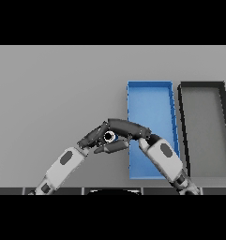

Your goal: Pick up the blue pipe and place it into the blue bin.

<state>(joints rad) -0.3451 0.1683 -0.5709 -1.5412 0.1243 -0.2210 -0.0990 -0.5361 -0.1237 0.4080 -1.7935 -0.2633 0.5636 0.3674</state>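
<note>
The blue pipe (109, 137) shows end-on as a small pale ring with a blue rim, held just above the table to the left of the blue bin (150, 93). My right hand (128, 128) reaches in from the lower right across the bin's near half, its fingers curled over the pipe and its thumb under it. My left hand (89, 138) comes in from the lower left and meets the pipe from the other side. The pipe's length is hidden between the two hands.
A dark grey bin (201, 86) stands right beside the blue bin on its right. Both bins are long, open-topped and hold nothing that I can see. Bare grey table stretches to the left and behind.
</note>
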